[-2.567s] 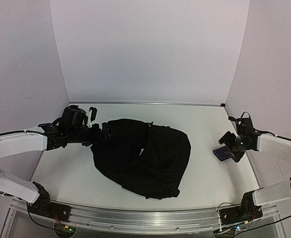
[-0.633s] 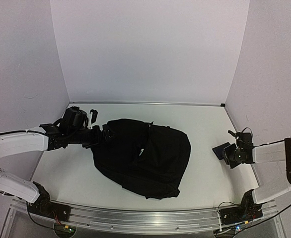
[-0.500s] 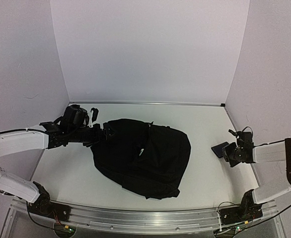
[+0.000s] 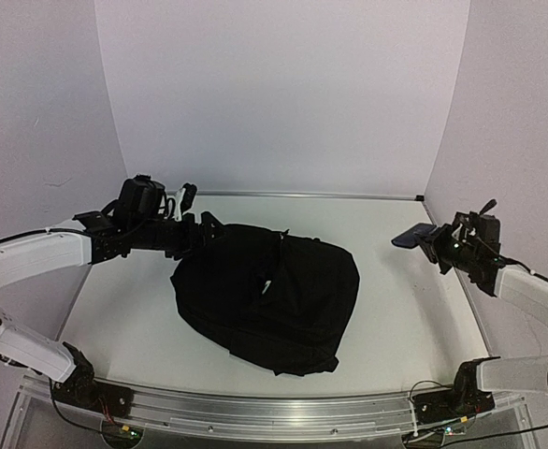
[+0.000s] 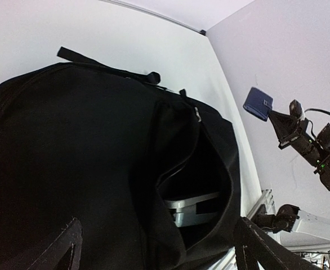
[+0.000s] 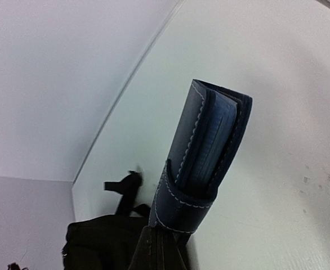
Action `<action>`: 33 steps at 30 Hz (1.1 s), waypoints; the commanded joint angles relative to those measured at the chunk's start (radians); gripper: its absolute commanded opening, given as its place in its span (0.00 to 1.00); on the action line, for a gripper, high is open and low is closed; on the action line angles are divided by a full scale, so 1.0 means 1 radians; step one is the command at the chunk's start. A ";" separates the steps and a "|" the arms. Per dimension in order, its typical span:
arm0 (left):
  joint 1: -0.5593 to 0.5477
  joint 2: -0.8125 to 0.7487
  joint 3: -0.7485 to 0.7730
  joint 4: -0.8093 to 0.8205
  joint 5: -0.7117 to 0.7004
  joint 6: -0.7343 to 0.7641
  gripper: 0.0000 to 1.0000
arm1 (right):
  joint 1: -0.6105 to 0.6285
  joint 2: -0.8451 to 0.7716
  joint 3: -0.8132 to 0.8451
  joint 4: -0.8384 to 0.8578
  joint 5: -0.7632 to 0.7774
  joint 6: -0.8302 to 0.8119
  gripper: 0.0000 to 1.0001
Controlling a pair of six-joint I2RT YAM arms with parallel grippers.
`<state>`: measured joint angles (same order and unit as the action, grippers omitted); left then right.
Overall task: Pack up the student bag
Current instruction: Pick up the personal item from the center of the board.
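Right hand (image 4: 431, 238) clamps the pouch (image 6: 207, 152); left hand (image 5: 158, 230), wide open, sees inside bag (image 5: 69, 140).

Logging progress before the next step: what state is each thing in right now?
student bag: lying on the table, unzipped, grey item inside.
blue pouch: strapped shut, held off the table.
left tool: open, over the bag's left part.
right tool: shut on the blue pouch.

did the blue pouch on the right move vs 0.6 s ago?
Yes. The dark blue pouch, clamped in the right gripper, now sits higher in the top view, nearer the table's back-right corner.
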<state>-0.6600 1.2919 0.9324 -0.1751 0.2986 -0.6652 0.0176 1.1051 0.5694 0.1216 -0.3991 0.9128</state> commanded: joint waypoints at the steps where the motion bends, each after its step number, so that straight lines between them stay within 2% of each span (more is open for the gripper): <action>1: -0.006 0.030 0.095 0.046 0.134 0.005 0.93 | 0.040 -0.054 0.111 0.076 -0.193 -0.084 0.00; 7: -0.083 0.063 0.181 0.116 0.188 -0.008 0.92 | 0.263 -0.044 0.240 0.118 -0.209 -0.148 0.00; 11: -0.147 0.099 0.231 0.121 0.196 0.020 0.93 | 0.402 0.018 0.280 0.242 -0.269 -0.133 0.00; 17: -0.165 0.106 0.209 0.267 0.287 -0.028 0.95 | 0.587 0.122 0.382 0.292 -0.323 -0.165 0.00; 29: -0.165 0.077 0.178 0.396 0.310 -0.095 0.96 | 0.705 0.185 0.396 0.509 -0.439 -0.074 0.00; 33: -0.165 0.094 0.202 0.427 0.366 -0.112 0.89 | 0.727 0.196 0.397 0.510 -0.461 -0.078 0.00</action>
<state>-0.8276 1.3964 1.1042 0.1581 0.5955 -0.7482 0.7237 1.2912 0.9257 0.5125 -0.8058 0.8211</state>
